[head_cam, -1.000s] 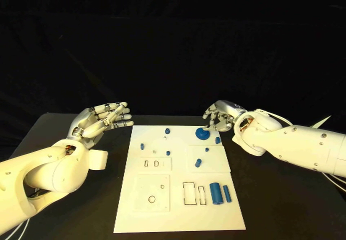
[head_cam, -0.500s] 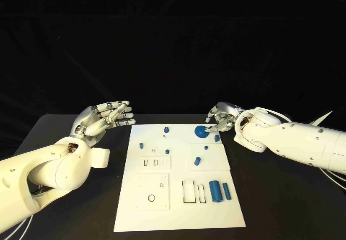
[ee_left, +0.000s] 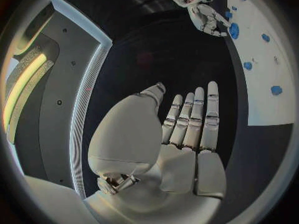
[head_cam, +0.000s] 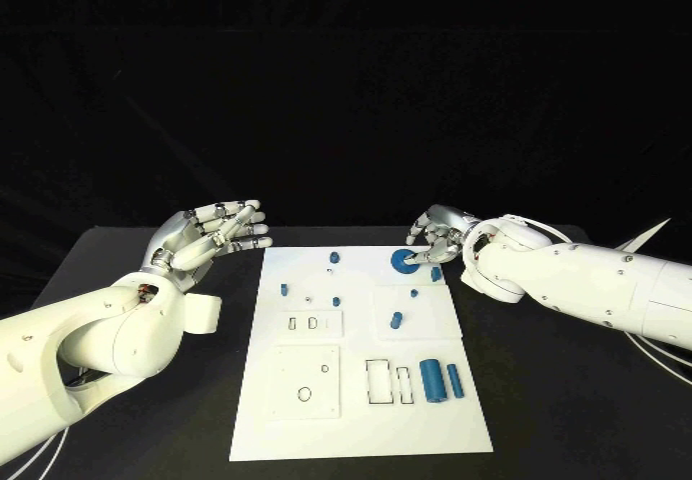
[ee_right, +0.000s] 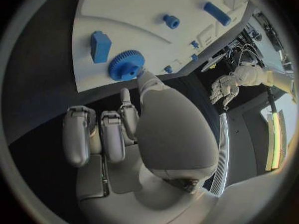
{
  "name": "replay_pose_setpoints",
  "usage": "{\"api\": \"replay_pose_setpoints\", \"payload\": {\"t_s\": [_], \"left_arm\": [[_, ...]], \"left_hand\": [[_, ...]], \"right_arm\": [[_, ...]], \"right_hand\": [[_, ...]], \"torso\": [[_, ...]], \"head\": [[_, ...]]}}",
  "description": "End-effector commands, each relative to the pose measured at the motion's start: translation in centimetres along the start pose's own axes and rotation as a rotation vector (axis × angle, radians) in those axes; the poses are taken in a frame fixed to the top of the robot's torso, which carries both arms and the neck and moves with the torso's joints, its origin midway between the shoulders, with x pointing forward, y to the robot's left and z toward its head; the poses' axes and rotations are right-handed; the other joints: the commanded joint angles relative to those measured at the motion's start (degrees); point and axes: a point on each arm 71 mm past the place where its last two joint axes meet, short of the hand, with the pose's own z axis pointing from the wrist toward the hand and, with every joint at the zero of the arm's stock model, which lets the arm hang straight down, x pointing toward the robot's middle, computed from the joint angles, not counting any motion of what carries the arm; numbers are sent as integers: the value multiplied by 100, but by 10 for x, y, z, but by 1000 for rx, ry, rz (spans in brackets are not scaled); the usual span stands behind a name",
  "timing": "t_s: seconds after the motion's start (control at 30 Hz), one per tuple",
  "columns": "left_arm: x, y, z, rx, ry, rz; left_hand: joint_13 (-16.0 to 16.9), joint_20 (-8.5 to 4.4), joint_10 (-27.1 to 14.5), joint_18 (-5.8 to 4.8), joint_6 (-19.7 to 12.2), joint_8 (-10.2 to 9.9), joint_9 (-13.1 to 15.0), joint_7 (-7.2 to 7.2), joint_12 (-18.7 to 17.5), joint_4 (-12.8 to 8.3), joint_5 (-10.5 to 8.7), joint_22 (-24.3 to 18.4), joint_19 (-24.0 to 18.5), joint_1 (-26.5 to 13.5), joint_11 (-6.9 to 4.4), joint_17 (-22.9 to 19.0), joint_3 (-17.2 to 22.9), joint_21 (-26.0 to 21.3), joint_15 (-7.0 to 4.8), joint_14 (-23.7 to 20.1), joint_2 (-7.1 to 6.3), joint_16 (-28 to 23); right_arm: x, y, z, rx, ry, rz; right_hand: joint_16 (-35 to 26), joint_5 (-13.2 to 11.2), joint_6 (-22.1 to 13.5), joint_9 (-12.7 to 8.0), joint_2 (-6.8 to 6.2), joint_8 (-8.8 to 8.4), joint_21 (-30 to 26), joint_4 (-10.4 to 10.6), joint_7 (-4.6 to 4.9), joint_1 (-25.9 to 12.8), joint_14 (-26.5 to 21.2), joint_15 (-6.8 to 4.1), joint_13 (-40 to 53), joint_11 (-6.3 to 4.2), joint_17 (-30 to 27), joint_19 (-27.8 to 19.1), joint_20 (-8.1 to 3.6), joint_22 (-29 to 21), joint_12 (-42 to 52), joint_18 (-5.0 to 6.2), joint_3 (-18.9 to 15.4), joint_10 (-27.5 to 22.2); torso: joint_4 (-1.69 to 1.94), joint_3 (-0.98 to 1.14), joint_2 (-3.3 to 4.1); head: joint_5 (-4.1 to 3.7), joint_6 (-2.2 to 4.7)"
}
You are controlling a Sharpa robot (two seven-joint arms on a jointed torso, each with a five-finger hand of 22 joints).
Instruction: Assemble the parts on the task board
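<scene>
Looks like the right hand is going for the blue gear at the board's far right, fingers curled, gripping nothing yet. Next it needs a clean pinch on the gear; the left hand hovers spread and empty.

One white task board on the black counter. One blue gear at the board's far edge. Two blue cylinders lying side by side at the board's end opposite the gear: a thicker cylinder and a thinner cylinder. One blue block just beside the gear. About six small blue pegs, among them a far peg level with the gear and a mid-board peg; the smallest are hard to tell apart. Two robot hands: the left robot hand and the right robot hand.
</scene>
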Motion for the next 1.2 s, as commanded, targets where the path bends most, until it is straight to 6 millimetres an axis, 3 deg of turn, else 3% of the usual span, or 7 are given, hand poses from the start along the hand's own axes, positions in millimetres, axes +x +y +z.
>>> {"api": "replay_pose_setpoints", "payload": {"t_s": [0.03, 1.07, 1.2], "left_arm": [[2, -1, 1, 3, 7, -3], [0, 0, 1, 0, 3, -1], [0, 0, 0, -1, 4, -1]], "left_hand": [[74, 16, -18, 64, -54, 37, 80, 233, -55, -52, 65, 13, -31, 15, 26, 93, 102, 28, 20, -52, -43, -21], [75, 18, -19, 64, -54, 39, 82, 227, -56, -67, 65, 9, -34, 28, 27, 103, 111, 27, 21, -58, -47, -21], [75, 19, -24, 64, -57, 39, 83, 228, -58, -71, 65, 7, -35, 28, 28, 110, 116, 27, 22, -62, -47, -21]], "right_arm": [[3, -2, 1, 6, 5, -12], [18, -1, 1, 1, 47, -29], [18, 1, 1, -5, 39, -34]], "right_hand": [[78, 55, -325, 73, 75, 91, 123, 20, 47, -142, 608, -8, 625, -31, 1562, 344, 1, 936, 127, -167, -263, 367], [78, 56, -321, 70, 94, 120, 212, 11, 53, -110, 608, 6, 696, -21, 1562, 387, 16, 1034, 188, -191, -225, 397], [78, 57, -273, 73, 147, 153, 239, 0, 42, -71, 608, 0, 734, -30, 1562, 399, 16, 1065, 223, -197, -162, 423]], "torso": [[8, -6, -2], [4, -15, -9], [6, -18, -7]], "head": [[-4, -11], [5, -60], [6, -59]]}}
